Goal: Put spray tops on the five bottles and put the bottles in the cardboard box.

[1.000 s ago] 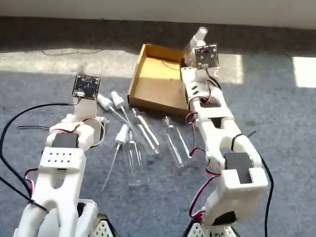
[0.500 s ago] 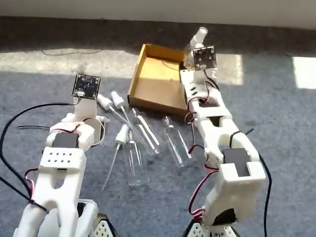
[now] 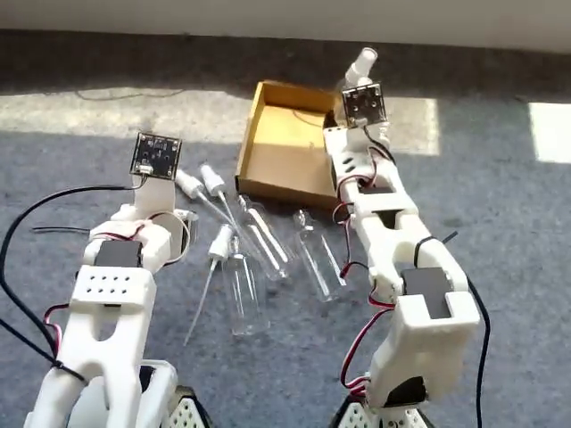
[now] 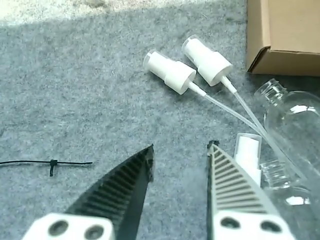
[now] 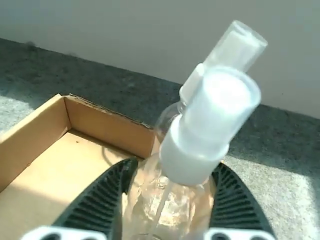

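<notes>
On the left side, our left gripper (image 4: 180,148) is hanging just above the grey carpet (image 3: 107,152) with its jaws spread and nothing between them. A thin black cable tie (image 4: 50,163) lies on the carpet off to one side of it.

Just ahead of that gripper, two white spray tops (image 4: 170,75) (image 4: 207,61) lie side by side with their dip tubes trailing back toward the bottles. A third spray top (image 4: 248,155) sits right beside one finger, against a bottle's neck.

Moving over, we can make out three clear bottles (image 3: 245,290) (image 3: 263,236) (image 3: 319,254) lying on their sides between the two arms, none of them capped as far as we can tell.

Next is the cardboard box (image 3: 285,152), sitting just past the bottles with its sandy floor showing.

Over on the right, the right gripper (image 5: 172,167) has opened around a capped bottle (image 5: 195,150) with its spray top already on. It's standing on the carpet beside the box's far right corner.
</notes>
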